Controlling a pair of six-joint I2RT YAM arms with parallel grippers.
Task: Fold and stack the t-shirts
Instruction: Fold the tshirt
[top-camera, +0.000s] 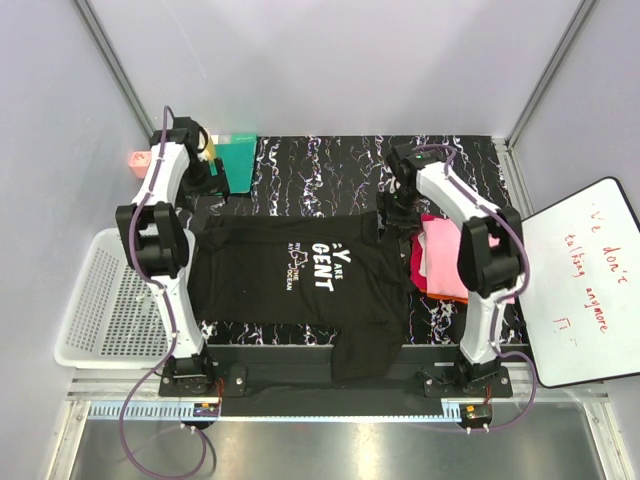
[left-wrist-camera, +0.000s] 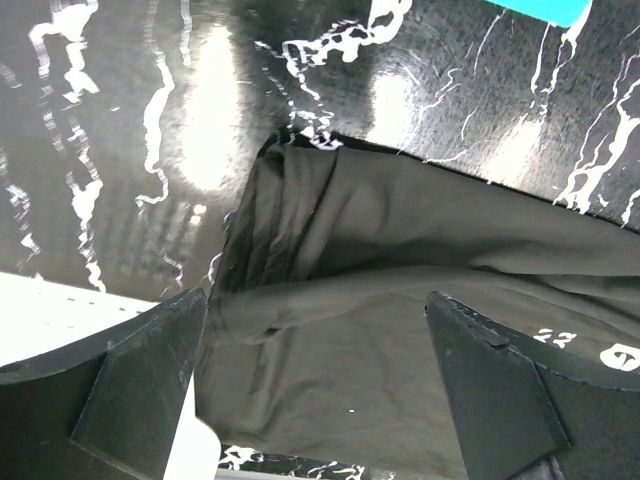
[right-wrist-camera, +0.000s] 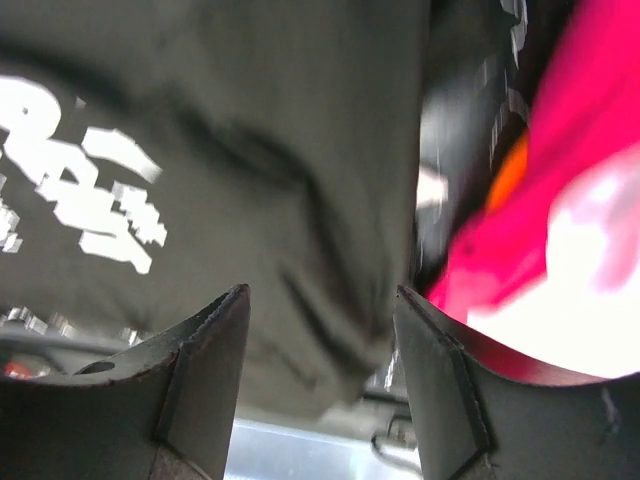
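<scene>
The black t-shirt (top-camera: 300, 280) with white chest lettering (top-camera: 325, 265) lies spread out on the black marbled table, one part hanging over the near edge. My left gripper (top-camera: 213, 188) is open above its far left corner; the left wrist view shows the bunched black cloth (left-wrist-camera: 400, 260) between and below the spread fingers of this gripper (left-wrist-camera: 315, 300). My right gripper (top-camera: 398, 212) is open over the shirt's far right edge (right-wrist-camera: 250, 120), next to the folded pink shirt (top-camera: 440, 255) on the red and orange stack (right-wrist-camera: 560, 180). The right wrist view of the right gripper (right-wrist-camera: 320, 292) is blurred.
A green mat (top-camera: 237, 160) lies at the far left of the table (top-camera: 330, 170), with a pink object (top-camera: 137, 160) beside it. A white perforated basket (top-camera: 105, 300) stands at the left. A whiteboard (top-camera: 580, 285) leans at the right.
</scene>
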